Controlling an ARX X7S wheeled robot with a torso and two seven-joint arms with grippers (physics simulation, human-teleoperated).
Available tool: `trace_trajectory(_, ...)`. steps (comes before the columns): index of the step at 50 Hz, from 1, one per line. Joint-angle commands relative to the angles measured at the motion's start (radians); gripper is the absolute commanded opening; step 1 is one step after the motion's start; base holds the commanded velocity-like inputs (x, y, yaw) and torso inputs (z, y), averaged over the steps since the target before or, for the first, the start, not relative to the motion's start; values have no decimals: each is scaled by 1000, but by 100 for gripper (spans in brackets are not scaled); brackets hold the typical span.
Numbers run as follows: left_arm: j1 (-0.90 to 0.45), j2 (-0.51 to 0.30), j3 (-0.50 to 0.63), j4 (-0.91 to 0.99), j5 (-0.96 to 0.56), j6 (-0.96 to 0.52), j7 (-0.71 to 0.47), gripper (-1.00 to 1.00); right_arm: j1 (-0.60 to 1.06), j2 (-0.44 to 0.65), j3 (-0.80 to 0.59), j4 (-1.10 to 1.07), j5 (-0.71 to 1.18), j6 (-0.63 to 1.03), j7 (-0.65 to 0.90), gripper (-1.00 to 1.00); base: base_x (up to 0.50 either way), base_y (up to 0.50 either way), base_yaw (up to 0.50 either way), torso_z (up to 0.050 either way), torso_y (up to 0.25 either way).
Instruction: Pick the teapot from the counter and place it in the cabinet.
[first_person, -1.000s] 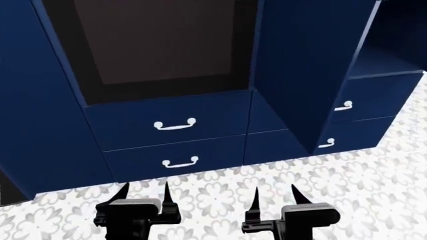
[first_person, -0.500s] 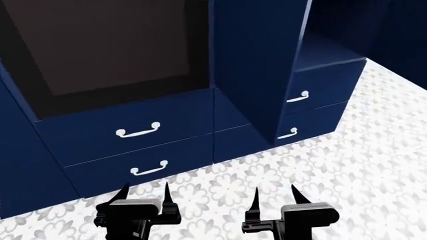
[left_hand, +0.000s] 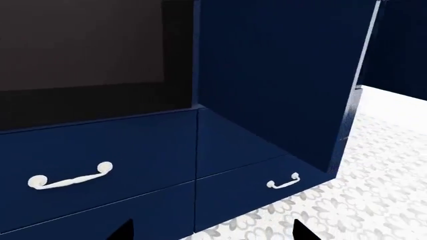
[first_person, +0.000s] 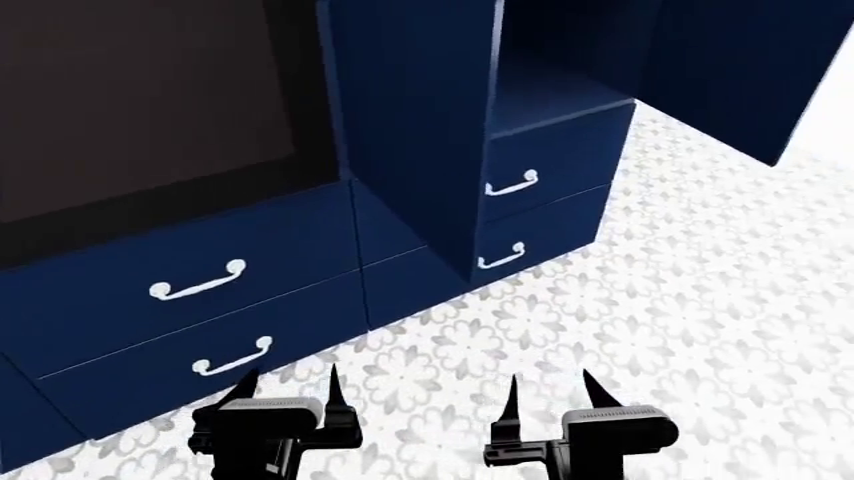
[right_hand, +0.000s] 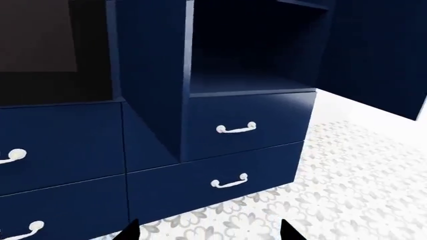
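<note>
Sliding leftward across my head view, the navy drawer fronts are now sitting toward nine o'clock, which tells me I am swinging the base and head to the right, and an open cabinet (first_person: 561, 95) bay with its door (first_person: 747, 70) swung out is coming into sight at about one o'clock. I am carrying both arms low and forward, at six o'clock in the head view, so they are staying clear of the furniture while I am turning. My left gripper (first_person: 290, 388) is showing its two dark fingers spread apart with nothing between them, and my right gripper (first_person: 549, 392) is spread and empty in the same way; I am keeping them ready because I am judging the pick is not yet begun. I am not seeing the teapot or the counter in any view, so I am taking it they lie outside what the cameras cover, and I cannot say in which direction. Counting from the head view, I am seeing four drawers with white curved handles: two wide ones stacked at eight o'clock (first_person: 187, 300) and two narrower ones stacked under the open bay (first_person: 534, 200). One dark recessed panel (first_person: 147, 100) is filling ten o'clock, and one patterned tile floor (first_person: 667, 320) is running under everything.
</note>
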Motion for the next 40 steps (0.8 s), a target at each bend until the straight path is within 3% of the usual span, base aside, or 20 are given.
trace_trajectory(1,1,-6,6,1,-7,1,-7,100,5,4,-6,3,5,0,8,100,0,0,-500,0,0)
trace_trajectory(40,0,-21,28,-2,-25,11,-25,100,4,21,-28,-1,20,-1,28,100,0,0,-500,0,0)
